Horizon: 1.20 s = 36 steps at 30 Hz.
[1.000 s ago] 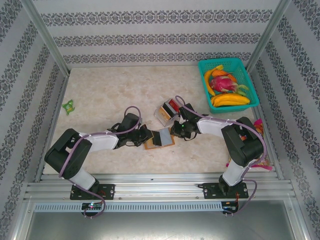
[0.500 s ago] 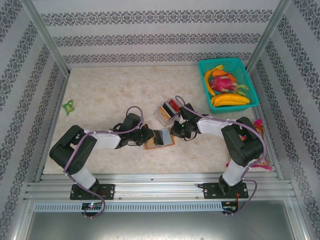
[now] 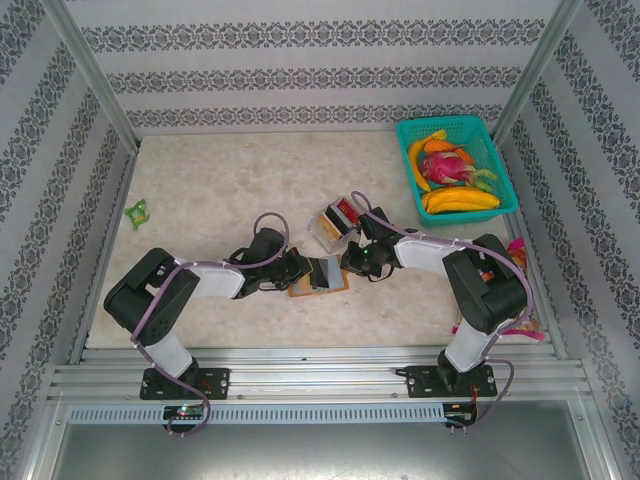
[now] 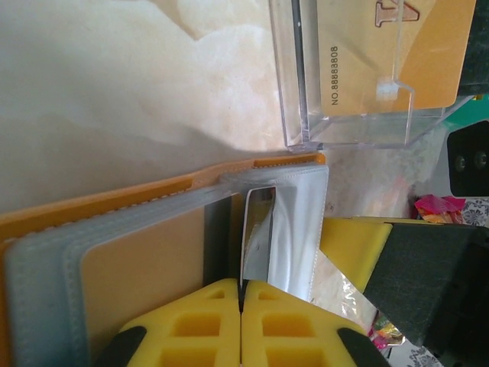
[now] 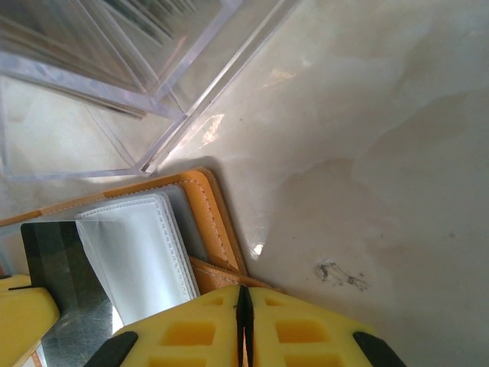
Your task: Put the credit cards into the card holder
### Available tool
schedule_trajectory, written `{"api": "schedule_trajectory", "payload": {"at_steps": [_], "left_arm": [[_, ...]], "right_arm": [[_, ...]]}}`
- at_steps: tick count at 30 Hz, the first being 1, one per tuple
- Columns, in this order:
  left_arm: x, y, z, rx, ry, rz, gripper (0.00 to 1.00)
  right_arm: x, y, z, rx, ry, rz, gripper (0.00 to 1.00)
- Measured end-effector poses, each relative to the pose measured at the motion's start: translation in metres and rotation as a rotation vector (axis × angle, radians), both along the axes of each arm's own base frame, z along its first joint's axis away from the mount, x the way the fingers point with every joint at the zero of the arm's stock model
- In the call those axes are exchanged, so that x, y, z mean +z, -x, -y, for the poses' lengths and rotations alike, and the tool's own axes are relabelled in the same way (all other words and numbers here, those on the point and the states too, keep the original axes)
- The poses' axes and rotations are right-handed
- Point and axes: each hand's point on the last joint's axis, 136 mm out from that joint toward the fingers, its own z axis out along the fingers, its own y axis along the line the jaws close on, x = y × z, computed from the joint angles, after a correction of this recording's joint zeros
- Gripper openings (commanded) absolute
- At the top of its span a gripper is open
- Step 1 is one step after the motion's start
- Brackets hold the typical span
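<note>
Two arms reach from the table's (image 3: 220, 180) near edge and meet near its middle.

Left gripper (image 4: 241, 294): the two yellow pads are pressed together on the near edge of one dark card (image 4: 260, 222). The card lies tilted between the holder's clear sleeves (image 4: 298, 229).

Right gripper (image 5: 244, 294): the two yellow pads are nearly closed, with a narrow gap visible. They touch the orange rim of the holder (image 5: 210, 222). Whether the rim lies between them cannot be told.

One holder lies open and flat on the table between the two grippers, its sleeves facing up. In the top view the dark card covers part of its middle.

One clear box (image 3: 330, 232) sits just beyond the holder, toward the far edge and close beside it. The top view shows one red and one dark card in it. The left wrist view shows one tan card (image 4: 397, 53) with a printed number. The right wrist view shows further card edges, too blurred to count.

One pink item (image 3: 518, 250) lies at the right edge, beside the right arm.

One small green item (image 3: 137, 211) lies near the left edge, well apart from everything else.

One teal basket (image 3: 470, 218) stands in the far right corner. It holds yellow and pink fruit, too overlapped to count.
</note>
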Motion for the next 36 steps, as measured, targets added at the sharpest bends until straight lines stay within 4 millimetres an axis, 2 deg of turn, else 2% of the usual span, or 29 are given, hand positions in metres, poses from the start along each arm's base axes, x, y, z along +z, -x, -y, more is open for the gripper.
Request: {"api": "schedule_trajectory", "payload": {"at_steps": [3, 7, 10, 19, 32, 36], "left_arm": [[-0.001, 0.002, 0.002, 0.004, -0.001, -0.006, 0.13], [-0.004, 0.003, 0.005, 0.006, 0.002, -0.017, 0.03], [-0.002, 0.003, 0.004, 0.013, -0.002, -0.01, 0.0], [0.012, 0.003, -0.006, 0.043, -0.055, 0.03, 0.0], [0.002, 0.004, -0.018, 0.081, -0.091, 0.043, 0.0], [0.005, 0.001, -0.016, 0.082, -0.077, 0.061, 0.0]], "right_arm": [[0.0, 0.0, 0.0, -0.008, -0.004, 0.0, 0.14], [0.0, 0.0, 0.0, -0.009, -0.006, 0.002, 0.14], [0.0, 0.0, 0.0, -0.009, -0.006, 0.002, 0.14], [0.0, 0.0, 0.0, -0.009, -0.006, 0.002, 0.14], [0.0, 0.0, 0.0, -0.009, -0.008, 0.002, 0.14], [0.0, 0.0, 0.0, -0.008, -0.009, 0.0, 0.14]]}}
